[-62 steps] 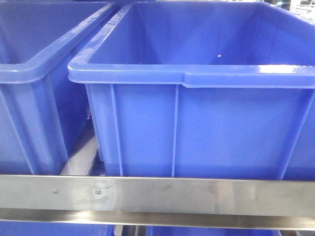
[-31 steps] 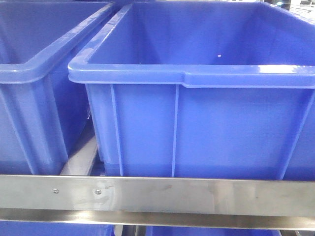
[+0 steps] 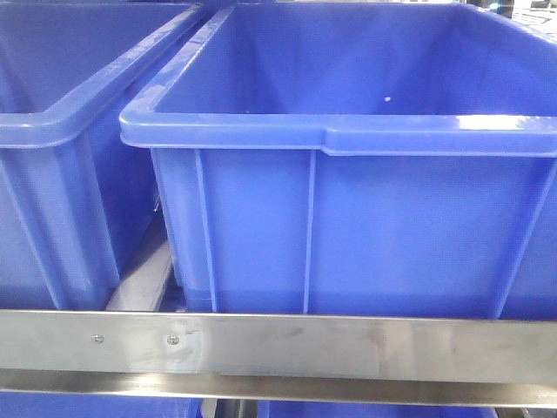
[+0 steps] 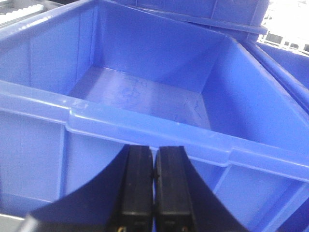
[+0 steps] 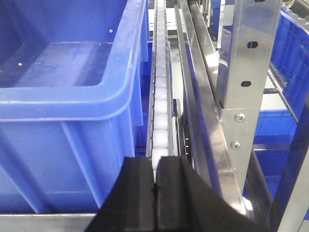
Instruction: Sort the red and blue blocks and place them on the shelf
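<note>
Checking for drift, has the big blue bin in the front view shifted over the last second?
No. The blue bin sits the same against the steel front rail and its screws.

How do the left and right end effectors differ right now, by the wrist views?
The left end effector faces the front wall of a large blue plastic bin, whose floor looks bare. The right end effector points beside another blue bin, along the shelf's white roller track and brushed steel upright. Both are black, shut and hold nothing; no block shows.
</note>
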`<state>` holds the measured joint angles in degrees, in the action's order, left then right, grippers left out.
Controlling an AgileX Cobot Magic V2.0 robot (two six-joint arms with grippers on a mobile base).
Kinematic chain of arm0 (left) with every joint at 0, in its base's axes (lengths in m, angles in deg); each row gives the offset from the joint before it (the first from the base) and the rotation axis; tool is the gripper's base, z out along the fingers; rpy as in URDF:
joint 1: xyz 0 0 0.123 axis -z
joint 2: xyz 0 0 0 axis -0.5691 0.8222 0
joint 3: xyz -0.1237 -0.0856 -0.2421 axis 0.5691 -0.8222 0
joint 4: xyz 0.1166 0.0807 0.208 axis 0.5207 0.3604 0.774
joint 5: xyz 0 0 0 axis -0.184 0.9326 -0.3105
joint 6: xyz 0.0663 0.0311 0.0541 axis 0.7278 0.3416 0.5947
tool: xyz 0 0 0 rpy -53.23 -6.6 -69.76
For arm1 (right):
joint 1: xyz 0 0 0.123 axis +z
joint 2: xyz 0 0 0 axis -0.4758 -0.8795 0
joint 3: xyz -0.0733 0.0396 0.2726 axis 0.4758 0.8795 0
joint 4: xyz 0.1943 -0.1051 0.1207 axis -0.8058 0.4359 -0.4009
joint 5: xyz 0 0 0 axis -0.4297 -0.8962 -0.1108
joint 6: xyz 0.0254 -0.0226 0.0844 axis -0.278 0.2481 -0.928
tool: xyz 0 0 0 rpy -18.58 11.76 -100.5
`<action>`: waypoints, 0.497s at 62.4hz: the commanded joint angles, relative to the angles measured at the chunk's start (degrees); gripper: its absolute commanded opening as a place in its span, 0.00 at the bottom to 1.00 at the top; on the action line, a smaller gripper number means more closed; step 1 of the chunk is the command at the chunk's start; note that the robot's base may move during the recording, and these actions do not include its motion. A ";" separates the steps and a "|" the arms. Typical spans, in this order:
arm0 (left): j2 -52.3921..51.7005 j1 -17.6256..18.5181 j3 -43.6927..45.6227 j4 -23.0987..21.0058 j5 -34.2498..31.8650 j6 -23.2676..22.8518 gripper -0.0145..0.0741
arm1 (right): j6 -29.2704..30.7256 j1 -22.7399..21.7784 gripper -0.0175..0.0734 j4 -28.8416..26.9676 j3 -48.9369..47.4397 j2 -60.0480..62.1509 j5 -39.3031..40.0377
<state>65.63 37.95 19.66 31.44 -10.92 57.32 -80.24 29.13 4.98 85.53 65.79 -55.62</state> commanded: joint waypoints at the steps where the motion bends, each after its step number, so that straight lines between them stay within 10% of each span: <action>1: -1.19 -0.06 -1.44 -0.38 -5.28 0.27 0.32 | 0.42 -0.35 0.27 0.38 -1.21 1.14 5.25; 31: -1.19 -0.06 -1.44 -0.38 -5.28 0.27 0.32 | 0.42 -0.35 0.27 0.38 -1.21 1.14 5.25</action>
<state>65.63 37.95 19.66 31.44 -10.92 57.42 -80.24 29.13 4.98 85.53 65.79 -55.62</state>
